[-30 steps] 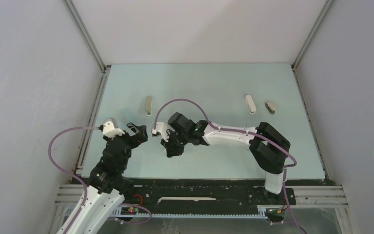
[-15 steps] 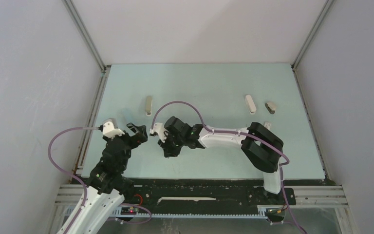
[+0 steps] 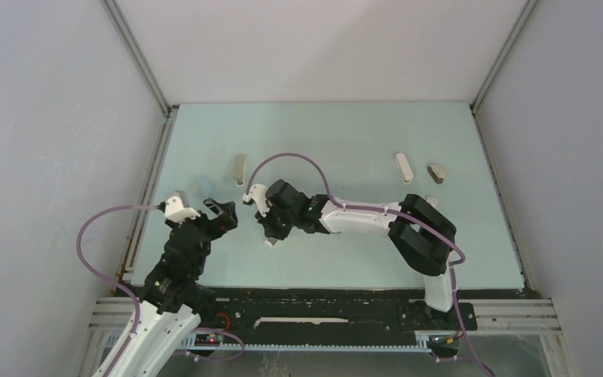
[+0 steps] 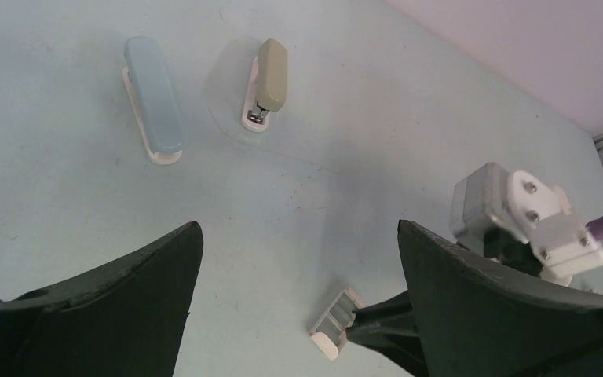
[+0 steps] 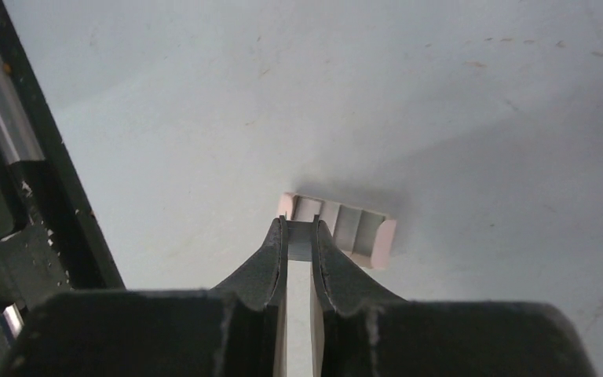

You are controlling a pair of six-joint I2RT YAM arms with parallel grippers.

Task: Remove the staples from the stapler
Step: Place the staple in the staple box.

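The small bright-white oblong plastic stapler [image 3: 403, 166] lies flat on the pale blue-green desk [image 3: 345, 126], at the far right, well apart from both arms. Its long axis runs near to far, with the far end leaning slightly left. Which end is its mouth is too small to tell. Just right of it lies a short grey-brown oblong object [image 3: 436, 173].

The right tool [image 3: 270, 236] reaches across to the left-centre of the desk. Its jaws are drawn narrow on a small grey strip of staples, and a small white ribbed plastic piece [image 5: 353, 228] lies on the desk beneath the fingertips.

The left tool [image 3: 225, 214] stands wide and grips nothing, just left of the right tool. Beyond it, at the far left, a pale-blue plastic stapler [image 4: 153, 110] and an olive-beige plastic stapler [image 4: 267, 78] lie side by side, their long axes also running roughly near to far.
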